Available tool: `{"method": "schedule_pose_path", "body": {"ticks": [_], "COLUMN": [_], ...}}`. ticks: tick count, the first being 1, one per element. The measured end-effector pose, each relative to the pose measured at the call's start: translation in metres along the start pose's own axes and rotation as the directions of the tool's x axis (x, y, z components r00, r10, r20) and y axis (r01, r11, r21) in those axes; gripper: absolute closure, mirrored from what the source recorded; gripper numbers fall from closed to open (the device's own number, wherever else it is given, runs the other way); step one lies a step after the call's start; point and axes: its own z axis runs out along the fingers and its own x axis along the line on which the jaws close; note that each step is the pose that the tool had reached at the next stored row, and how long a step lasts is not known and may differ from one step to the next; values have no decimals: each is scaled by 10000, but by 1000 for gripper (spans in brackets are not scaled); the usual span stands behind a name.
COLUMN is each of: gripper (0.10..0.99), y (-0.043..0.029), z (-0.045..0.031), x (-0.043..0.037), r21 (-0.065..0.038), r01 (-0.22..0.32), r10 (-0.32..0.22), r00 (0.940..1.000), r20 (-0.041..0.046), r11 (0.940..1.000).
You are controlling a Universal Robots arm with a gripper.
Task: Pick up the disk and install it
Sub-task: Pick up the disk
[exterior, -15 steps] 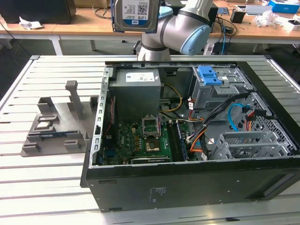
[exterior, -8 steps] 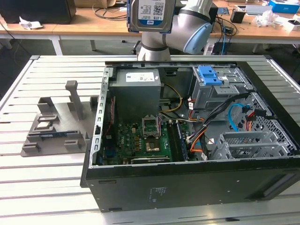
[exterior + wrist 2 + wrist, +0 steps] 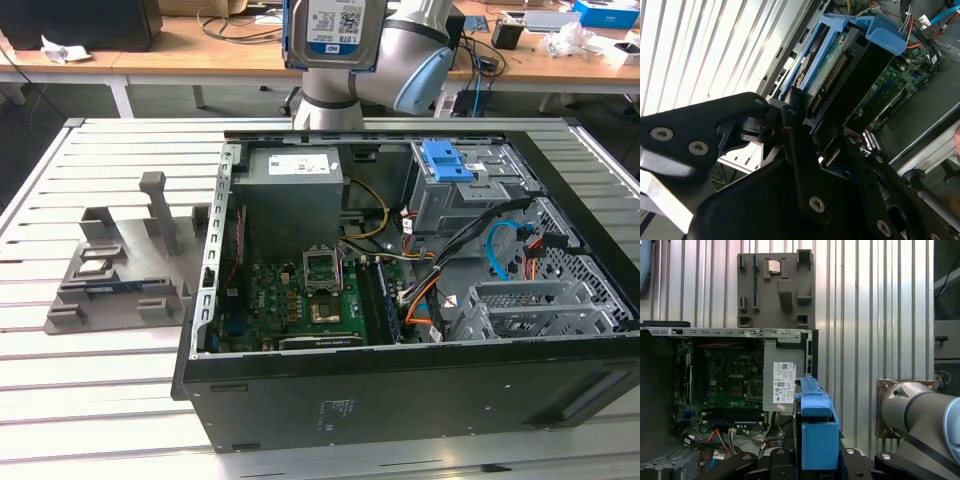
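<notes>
The disk (image 3: 335, 30), silver with a white-and-blue label and a blue frame, hangs high over the back of the open computer case (image 3: 300, 395) in the exterior view. It stands on edge in front of the arm. In the second wrist view my gripper (image 3: 822, 125) is shut on the disk (image 3: 837, 60), with black fingers (image 3: 795, 130) pressing its sides; its green circuit side and connector show. The first wrist view shows the disk's (image 3: 817, 427) blue frame edge-on between the gripper's (image 3: 817, 457) fingers, above the case's grey metal box.
Inside the case are a motherboard (image 3: 310, 295), a grey metal box with a white sticker (image 3: 293, 185), loose cables (image 3: 470, 240) and a drive cage topped by a bare blue bracket (image 3: 447, 160). A grey fixture (image 3: 120, 265) stands on the slatted table at the exterior view's left.
</notes>
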Motion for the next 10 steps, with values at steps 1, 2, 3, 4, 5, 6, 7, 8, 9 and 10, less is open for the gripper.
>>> {"method": "schedule_pose_path", "body": {"ticks": [1, 2, 3, 4, 5, 6, 7, 8, 9, 10], "gripper": [722, 722, 722, 722, 722, 722, 722, 722, 722, 722], "y": [0, 1, 1, 2, 3, 3, 4, 5, 5, 6], "z": [0, 0, -1, -1, -1, -1, -2, -2, -2, -2], "x": [22, 49, 79, 110, 147, 182, 238, 280, 305, 337], "r21": [0, 0, 0, 0, 0, 0, 0, 0, 0, 0], "r01": [0, 1, 0, -1, 0, 0, 0, -1, -1, 0], "r10": [0, -1, 0, 1, 0, 0, 0, 1, 1, 0], "r00": [10000, 10000, 10000, 10000, 10000, 10000, 10000, 10000, 10000, 10000], "r20": [-1, 0, -1, 0, -1, 0, 0, 0, 0, 1], "r11": [10000, 10000, 10000, 10000, 10000, 10000, 10000, 10000, 10000, 10000]}}
